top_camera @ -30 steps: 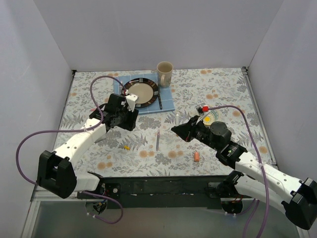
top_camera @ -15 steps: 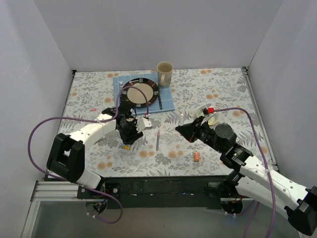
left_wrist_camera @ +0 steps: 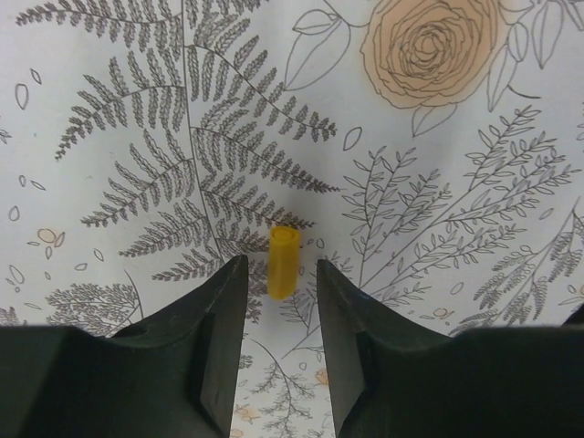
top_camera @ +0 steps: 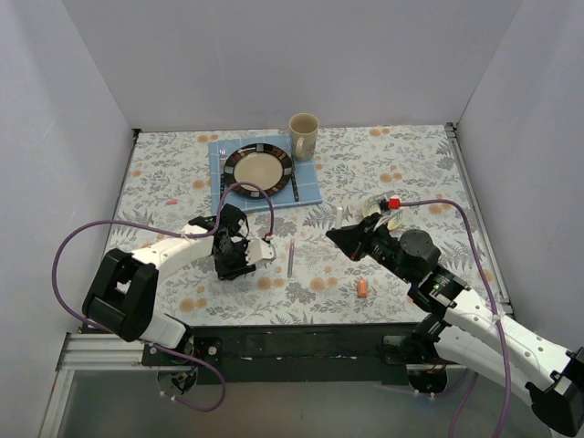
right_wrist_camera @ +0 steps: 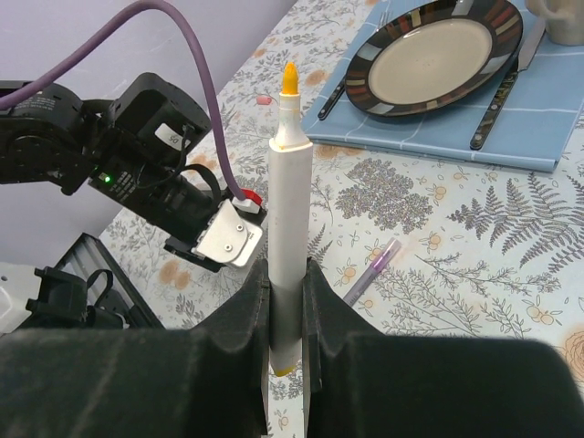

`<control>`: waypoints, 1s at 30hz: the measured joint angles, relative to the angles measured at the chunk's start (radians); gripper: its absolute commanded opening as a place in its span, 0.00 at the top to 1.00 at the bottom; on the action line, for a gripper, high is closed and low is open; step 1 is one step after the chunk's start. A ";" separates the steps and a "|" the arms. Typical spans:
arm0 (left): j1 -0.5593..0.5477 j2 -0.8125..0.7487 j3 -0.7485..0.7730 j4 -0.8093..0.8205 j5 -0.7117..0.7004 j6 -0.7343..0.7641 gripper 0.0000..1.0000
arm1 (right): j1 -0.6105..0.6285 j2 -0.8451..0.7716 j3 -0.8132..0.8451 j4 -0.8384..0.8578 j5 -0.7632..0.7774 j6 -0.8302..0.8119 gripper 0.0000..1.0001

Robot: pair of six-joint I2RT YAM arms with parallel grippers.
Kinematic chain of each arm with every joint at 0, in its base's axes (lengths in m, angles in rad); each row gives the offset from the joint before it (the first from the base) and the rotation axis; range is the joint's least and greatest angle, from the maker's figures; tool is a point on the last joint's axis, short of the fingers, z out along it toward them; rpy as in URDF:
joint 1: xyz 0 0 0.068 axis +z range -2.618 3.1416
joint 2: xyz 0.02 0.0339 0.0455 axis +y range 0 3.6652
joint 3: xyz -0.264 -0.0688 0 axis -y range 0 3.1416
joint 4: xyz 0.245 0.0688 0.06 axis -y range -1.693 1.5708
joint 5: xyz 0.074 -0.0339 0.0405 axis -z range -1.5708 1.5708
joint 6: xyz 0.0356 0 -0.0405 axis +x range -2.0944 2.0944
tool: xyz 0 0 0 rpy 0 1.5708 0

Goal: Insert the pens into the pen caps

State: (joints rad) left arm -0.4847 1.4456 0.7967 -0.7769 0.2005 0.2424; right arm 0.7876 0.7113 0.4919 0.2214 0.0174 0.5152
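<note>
Down on the cloth, the yellow cap (left_wrist_camera: 283, 262) lies flat between the fingers of the left gripper (left_wrist_camera: 280, 270). In the left wrist view its long axis runs straight away from the camera, with one round end facing the far side. The jaws stand apart, one on each side of the cap, each with a thin gap, so nothing is gripped.

The right gripper (right_wrist_camera: 286, 274) is clamped on the yellow-tipped pen (right_wrist_camera: 290, 182). The white barrel stands upright out of the fingers with the nib end uppermost (a bit of yellow also shows at the lower end, below the pads). It is held above the cloth to the right of the left gripper.

Between the two arms the purple pen (top_camera: 290, 258) lies flat, its long axis running nearly straight away from the bases; which end is the tip cannot be told. The orange cap (top_camera: 363, 288) lies near the front edge, on the right.

Everything rests on a tablecloth (top_camera: 411, 173) printed with ferns and pale orange roses. Plain pale walls (top_camera: 292, 55) close it in at the back and both sides. At the far side a blue mat (top_camera: 310, 189) carries a dark-rimmed plate (top_camera: 230, 166), and a mug (top_camera: 304, 137) stands at its corner.
</note>
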 measured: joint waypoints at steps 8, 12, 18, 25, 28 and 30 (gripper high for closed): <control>0.000 0.028 -0.003 0.076 -0.006 0.031 0.70 | 0.000 -0.035 -0.017 -0.013 0.015 -0.003 0.99; 0.000 0.028 -0.003 0.080 -0.006 0.021 0.70 | 0.000 -0.052 -0.017 -0.021 0.030 -0.010 0.99; -0.023 -0.023 -0.055 0.130 -0.026 -0.041 0.73 | 0.000 -0.069 -0.017 -0.023 0.035 -0.018 0.99; -0.125 -0.090 -0.122 0.206 -0.083 -0.145 0.77 | 0.000 -0.085 -0.017 -0.042 0.035 -0.016 0.99; -0.135 -0.099 -0.131 0.217 -0.093 -0.177 0.76 | 0.000 -0.096 -0.017 -0.042 0.032 -0.011 0.99; -0.137 -0.102 -0.134 0.221 -0.101 -0.192 0.75 | 0.000 -0.101 -0.017 -0.043 0.031 -0.007 0.99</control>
State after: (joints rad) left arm -0.6216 1.3434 0.6624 -0.5556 0.0998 0.0505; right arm 0.7876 0.6098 0.4747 0.1780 0.0479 0.5083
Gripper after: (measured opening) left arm 0.234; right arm 0.165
